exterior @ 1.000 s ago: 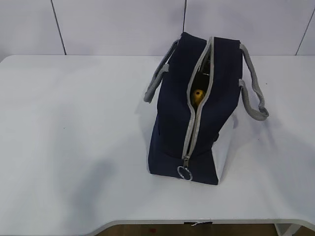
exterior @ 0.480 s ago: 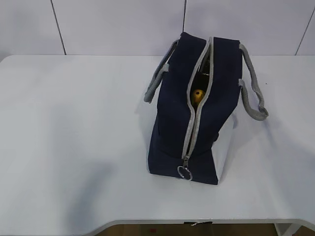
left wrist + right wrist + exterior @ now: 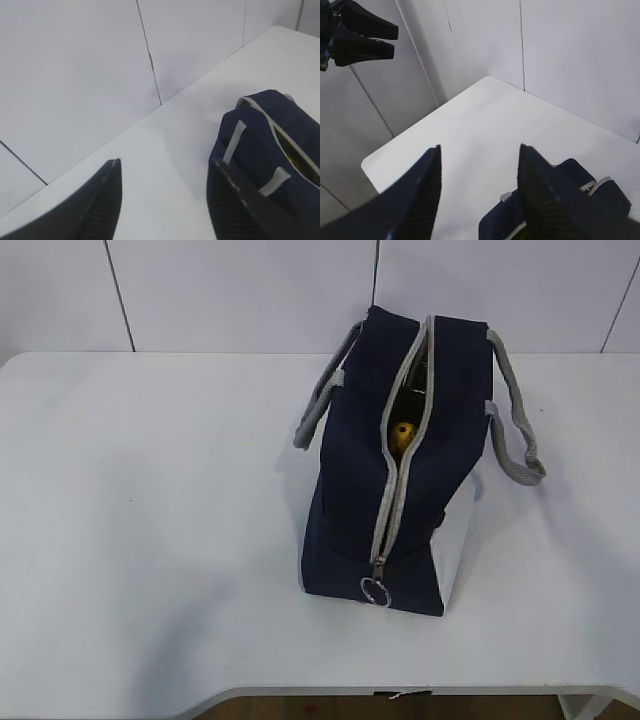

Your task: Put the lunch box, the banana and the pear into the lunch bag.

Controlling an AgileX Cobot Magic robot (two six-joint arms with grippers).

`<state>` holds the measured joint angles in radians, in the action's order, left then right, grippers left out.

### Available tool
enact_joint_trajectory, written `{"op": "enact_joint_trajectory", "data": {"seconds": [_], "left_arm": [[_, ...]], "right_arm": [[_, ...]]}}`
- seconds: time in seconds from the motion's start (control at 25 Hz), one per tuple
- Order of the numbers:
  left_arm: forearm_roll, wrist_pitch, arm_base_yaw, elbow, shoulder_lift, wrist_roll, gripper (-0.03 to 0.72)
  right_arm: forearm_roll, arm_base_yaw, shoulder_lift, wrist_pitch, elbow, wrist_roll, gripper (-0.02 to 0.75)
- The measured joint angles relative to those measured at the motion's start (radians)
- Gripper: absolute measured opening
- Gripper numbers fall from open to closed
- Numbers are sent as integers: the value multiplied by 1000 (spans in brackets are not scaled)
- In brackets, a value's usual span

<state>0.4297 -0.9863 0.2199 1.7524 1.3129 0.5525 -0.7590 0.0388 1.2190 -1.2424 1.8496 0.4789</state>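
Left hand (image 3: 162, 200) hangs wide and empty above the tabletop (image 3: 165, 135), with the bag (image 3: 265, 150) just off its right finger. Right hand (image 3: 477, 192) is also wide and empty, high over the bag. The bag stands upright, zipper (image 3: 392, 490) partly open, a yellow fruit (image 3: 402, 432) showing inside; which fruit is unclear.

A lab-style test bench: bare white table (image 3: 150, 540) backed by plain white wall panels (image 3: 240, 290) (dark seams).
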Motion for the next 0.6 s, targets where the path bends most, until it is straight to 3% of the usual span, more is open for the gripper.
{"op": "enact_joint_trajectory", "data": {"seconds": [0.4, 0.6], "left_arm": [[-6, -12, 0, -2, -81, -110, 408], [-6, -12, 0, -84, -162, -125, 408]], "right_arm": [[52, 0, -144, 27, -132, -67, 399], [64, 0, -215, 119, -213, -85, 397]]}}
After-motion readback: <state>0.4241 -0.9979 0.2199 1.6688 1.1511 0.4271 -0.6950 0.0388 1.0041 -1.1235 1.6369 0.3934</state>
